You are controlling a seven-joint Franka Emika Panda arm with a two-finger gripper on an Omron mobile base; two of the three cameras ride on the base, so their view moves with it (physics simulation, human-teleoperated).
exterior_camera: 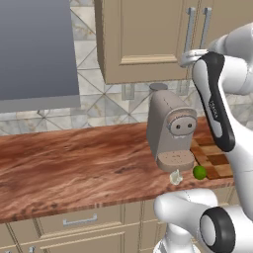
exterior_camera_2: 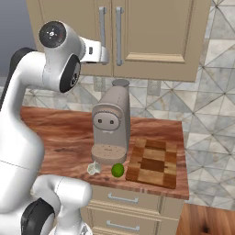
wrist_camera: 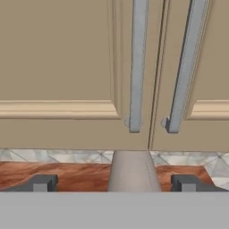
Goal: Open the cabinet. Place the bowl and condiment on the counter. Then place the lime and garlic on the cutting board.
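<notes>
Both base cams sit behind the arm, looking forward and down at the counter (exterior_camera: pixel 74 158) from a moderate distance. The left one sees it from the left side, the right one from the right. They share the cabinet (exterior_camera: pixel 143 39) doors, the coffee machine (exterior_camera_2: pixel 110 126) and the cutting board (exterior_camera_2: pixel 153 160). The hand cam sits close to the cabinet, facing its two handles (wrist_camera: pixel 136 67) head-on, coffee machine top just below.

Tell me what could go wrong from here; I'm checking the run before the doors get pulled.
The two handles of the cabinet stand close together, so the open jaws could catch both or slip between. The coffee machine stands right below the doors, so a dropping arm could hit it. The lime could roll off the counter.
</notes>
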